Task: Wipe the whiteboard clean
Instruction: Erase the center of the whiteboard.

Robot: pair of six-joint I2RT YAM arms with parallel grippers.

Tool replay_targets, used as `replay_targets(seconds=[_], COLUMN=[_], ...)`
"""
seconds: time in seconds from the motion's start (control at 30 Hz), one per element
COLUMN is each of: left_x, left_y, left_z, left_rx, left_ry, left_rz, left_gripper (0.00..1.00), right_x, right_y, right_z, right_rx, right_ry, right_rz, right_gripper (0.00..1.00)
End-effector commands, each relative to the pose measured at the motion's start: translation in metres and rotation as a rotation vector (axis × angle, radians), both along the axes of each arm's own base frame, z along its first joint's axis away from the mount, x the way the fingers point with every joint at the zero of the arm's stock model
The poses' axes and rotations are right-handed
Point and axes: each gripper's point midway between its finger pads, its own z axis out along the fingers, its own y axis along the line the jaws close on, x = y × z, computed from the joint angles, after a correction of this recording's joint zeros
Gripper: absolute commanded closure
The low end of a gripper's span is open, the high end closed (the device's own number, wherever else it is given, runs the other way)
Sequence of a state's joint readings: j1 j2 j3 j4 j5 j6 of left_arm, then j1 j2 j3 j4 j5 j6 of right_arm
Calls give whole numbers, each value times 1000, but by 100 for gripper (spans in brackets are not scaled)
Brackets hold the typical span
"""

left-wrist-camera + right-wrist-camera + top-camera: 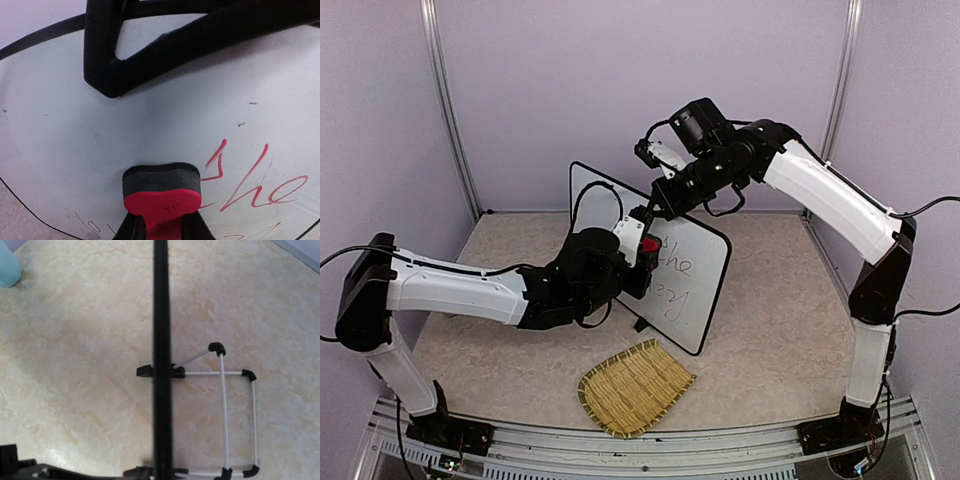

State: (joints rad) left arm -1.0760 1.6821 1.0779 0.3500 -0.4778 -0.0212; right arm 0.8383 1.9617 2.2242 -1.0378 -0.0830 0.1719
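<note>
Red eraser (162,200) in L jaws, on whiteboard (705,265), R jaws clamp rim (161,315)

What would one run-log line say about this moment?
left gripper: shut on eraser, pad against board | right gripper: shut on board's top rim | writing: red strokes on board | mat: lying before board

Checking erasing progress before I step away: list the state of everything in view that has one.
whiteboard: upright, red writing remains
eraser: held, felt facing the whiteboard
left gripper: jaws shut on the eraser
right gripper: jaws shut on the whiteboard's top rim
straw mat: lying flat, untouched
</note>
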Motion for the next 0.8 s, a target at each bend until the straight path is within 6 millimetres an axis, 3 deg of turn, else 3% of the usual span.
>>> replay_targets(seconds=[0.0,0.17,0.47,0.63,0.77], left_x=[0,19,9,6,0], left_y=[-22,0,6,1,-10], left_z=[31,45,87,82,65], left_rx=[-72,-84,-144,-137,-118], left_ry=[-56,-60,-132,-130,-111], left_rz=[-41,52,-3,-22,-62], left_gripper=[83,83,83,83,83], right_x=[-36,-36,-35,-34,-33], right_y=[26,26,27,27,27], right_z=[-1,-2,-7,-8,-8], right_rx=[53,52,50,50,51], right_ry=[66,67,72,74,74], right_rz=[143,147,147,145,144], right_gripper=[100,100,100,100,100])
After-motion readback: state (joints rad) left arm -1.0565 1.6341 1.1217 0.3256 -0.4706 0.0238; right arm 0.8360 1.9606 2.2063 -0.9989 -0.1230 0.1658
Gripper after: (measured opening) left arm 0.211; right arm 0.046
